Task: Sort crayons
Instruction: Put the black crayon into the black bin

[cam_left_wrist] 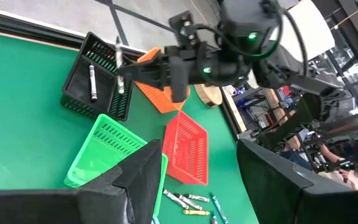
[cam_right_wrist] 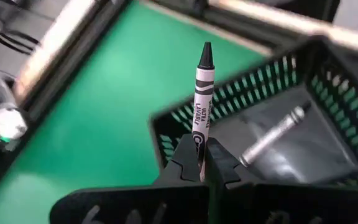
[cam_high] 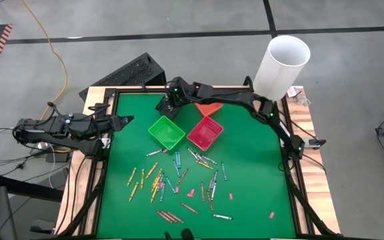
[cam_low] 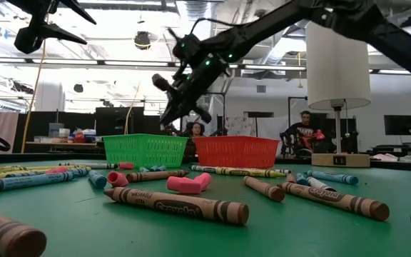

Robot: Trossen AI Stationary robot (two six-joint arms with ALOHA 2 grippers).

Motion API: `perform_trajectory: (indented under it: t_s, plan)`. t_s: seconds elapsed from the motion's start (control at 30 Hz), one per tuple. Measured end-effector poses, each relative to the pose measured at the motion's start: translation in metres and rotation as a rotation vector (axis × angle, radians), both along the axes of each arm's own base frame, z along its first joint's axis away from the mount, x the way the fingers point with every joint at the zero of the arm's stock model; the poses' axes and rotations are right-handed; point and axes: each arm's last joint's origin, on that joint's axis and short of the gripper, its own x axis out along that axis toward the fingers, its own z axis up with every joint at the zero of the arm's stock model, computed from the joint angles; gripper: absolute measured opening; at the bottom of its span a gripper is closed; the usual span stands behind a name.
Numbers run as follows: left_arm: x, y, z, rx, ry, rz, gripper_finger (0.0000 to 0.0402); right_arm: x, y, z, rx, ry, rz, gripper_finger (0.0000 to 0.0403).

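Above the black bin (cam_right_wrist: 278, 143), grey crayon (cam_right_wrist: 202, 106) upright in right gripper (cam_right_wrist: 202, 163)

The right arm reached from the desk's right edge in a long arc across its far side, elbow raised, wrist angled down. Its hand (cam_high: 168, 105) hung above the far-centre of the desk, its fingers (cam_right_wrist: 185, 163) pinched tight on a grey crayon (cam_right_wrist: 201, 106) that stood upright between them, tip pointing away from the wrist. The left arm lay stretched nearly level over the desk's left edge, raised well above the surface. Its hand (cam_high: 127, 120) pointed toward the middle of the desk, its two fingers (cam_left_wrist: 138, 171) spread half open and holding nothing.
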Motion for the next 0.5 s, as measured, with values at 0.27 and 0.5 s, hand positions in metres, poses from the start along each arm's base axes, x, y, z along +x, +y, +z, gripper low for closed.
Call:
perform_trajectory:
  t_s: [0.27,0.5]
  plan:
    - [0.000,0.000,0.000,-0.002,0.000,-0.008,0.0199,0.002,-0.006,-0.019,0.006,0.087,-0.015,0.0002]
    - [0.000,0.000,0.000,0.003,0.000,0.008,0.0199,-0.002,-0.008,-0.018,-0.050,0.141,-0.024,0.0051]
